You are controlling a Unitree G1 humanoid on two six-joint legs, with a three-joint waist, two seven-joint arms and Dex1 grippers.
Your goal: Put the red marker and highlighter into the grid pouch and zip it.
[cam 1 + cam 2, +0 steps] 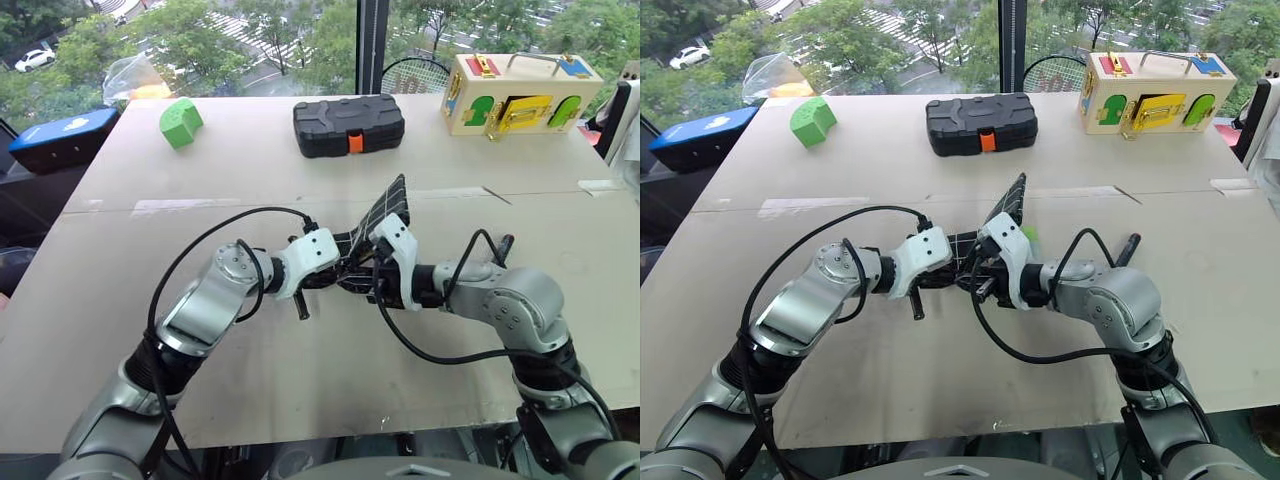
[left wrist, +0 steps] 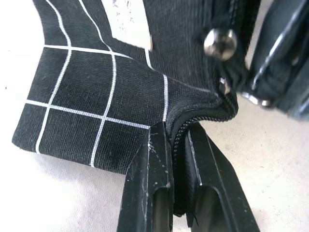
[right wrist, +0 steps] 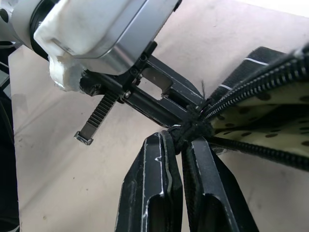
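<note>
Grid pouch (image 1: 385, 210) was lifted off the counter (image 1: 300, 350) at centre, held betw. both tools, its far end tilted up toward the window. L tool (image 2: 178, 159) was clamped on the zipper-end corner of the pouch, fabric edge pinched betw. the fingers. R tool (image 3: 181, 145) was clamped on the black cord/pull knot at the zip's end; the teeth fanned apart beyond it, dotted pale lining showing, so mouth was open. A bit of pale green showed at the pouch by the R wrist in the right eye view, poss. the highlighter (image 1: 1028, 234); red marker not made out, contents cannot be confirmed. Judgement: step in hand = zipping. To do it well: keep L grip fixed as anchor, fabric taut, draw pull straight along the tooth line w/o twisting; slack or off-axis pull would prob. jam the slider. Pose: L forearm came in from the left, tool angled down and rightward; R forearm came in from the right, wrist bent, tool pointing leftward, the two tools nearly tip to tip.
</note>
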